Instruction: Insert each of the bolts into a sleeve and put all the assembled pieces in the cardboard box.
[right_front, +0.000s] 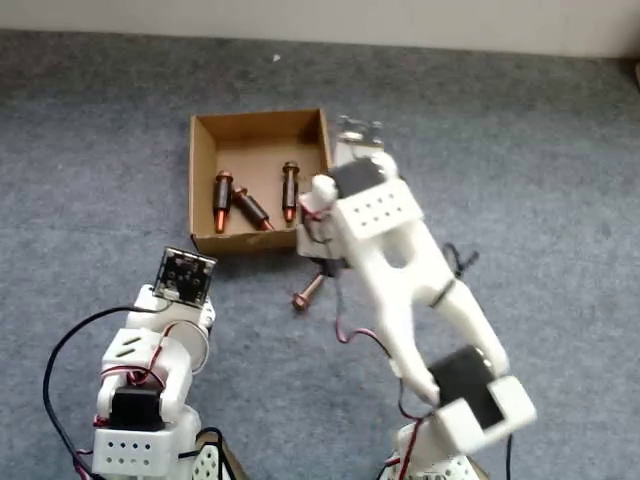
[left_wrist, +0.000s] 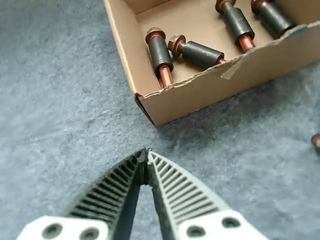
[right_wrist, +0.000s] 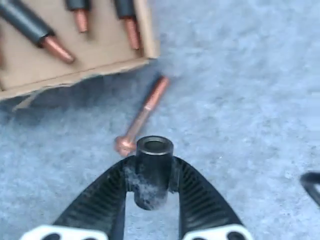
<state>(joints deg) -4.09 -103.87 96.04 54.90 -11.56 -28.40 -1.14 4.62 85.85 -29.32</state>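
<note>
Bolt (right_wrist: 142, 112) lies loose near the middle of the carpet (right_front: 540, 150), just beside the cardboard box (right_wrist: 75, 77). It looks like rigid, smooth metal that will probably roll, so grip it across the shank. Right end effector (right_wrist: 152, 170) clamps an upright sleeve (right_wrist: 155, 147); left end effector (left_wrist: 146, 159) is closed on nothing.

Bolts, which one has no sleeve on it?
The bolt lying on the carpet just outside the box. Its copper shank is bare; the others lie in the box, each in a dark sleeve. The right gripper holds the loose sleeve.
</note>
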